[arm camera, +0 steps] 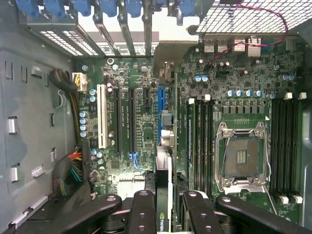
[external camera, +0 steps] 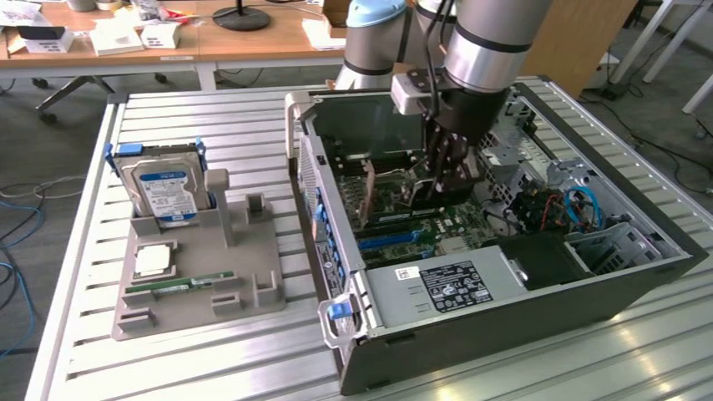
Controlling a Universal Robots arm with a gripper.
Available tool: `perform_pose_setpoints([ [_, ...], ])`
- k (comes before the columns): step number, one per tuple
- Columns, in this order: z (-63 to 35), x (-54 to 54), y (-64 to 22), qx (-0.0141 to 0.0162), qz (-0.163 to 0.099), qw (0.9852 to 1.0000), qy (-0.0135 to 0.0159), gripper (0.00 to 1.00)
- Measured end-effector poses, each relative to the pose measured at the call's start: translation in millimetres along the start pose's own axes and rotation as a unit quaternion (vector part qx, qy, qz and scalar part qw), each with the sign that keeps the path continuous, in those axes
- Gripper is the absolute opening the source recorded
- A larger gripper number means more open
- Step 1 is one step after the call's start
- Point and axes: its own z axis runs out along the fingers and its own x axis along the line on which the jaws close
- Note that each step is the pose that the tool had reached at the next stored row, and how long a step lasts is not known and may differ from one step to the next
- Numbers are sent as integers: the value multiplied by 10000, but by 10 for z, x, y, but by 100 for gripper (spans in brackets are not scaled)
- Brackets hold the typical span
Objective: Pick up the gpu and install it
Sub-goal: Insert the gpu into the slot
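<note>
Inside the open computer case (external camera: 624, 288), my gripper (external camera: 443, 185) reaches down over the motherboard (arm camera: 141, 122). It is shut on the gpu (arm camera: 163, 183), a thin black card seen edge-on between the black fingers (arm camera: 142, 212) in the wrist view, with a green logo on it. The card stands upright above the expansion slots, in line with the blue slot (arm camera: 161, 100). In the exterior view the gpu (external camera: 415, 194) is a dark piece under the fingers, low over the board. Whether its edge touches a slot I cannot tell.
A grey holder tray (external camera: 189, 309) at the exterior view's left carries a silver hard drive (external camera: 165, 188), a square chip (external camera: 154, 261) and a green RAM stick (external camera: 179, 284). In the case are the power supply (external camera: 440, 288), CPU socket (arm camera: 242, 156) and cables (arm camera: 73, 170).
</note>
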Motion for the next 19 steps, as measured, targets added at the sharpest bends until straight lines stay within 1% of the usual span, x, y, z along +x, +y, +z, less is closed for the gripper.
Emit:
perform_pose_setpoints([
  [3,0,18,0,0,1,10000,0,26],
  [11,37,20,10,0,0,10000,0,26],
  [19,51,20,10,1,0,10000,-3,26],
])
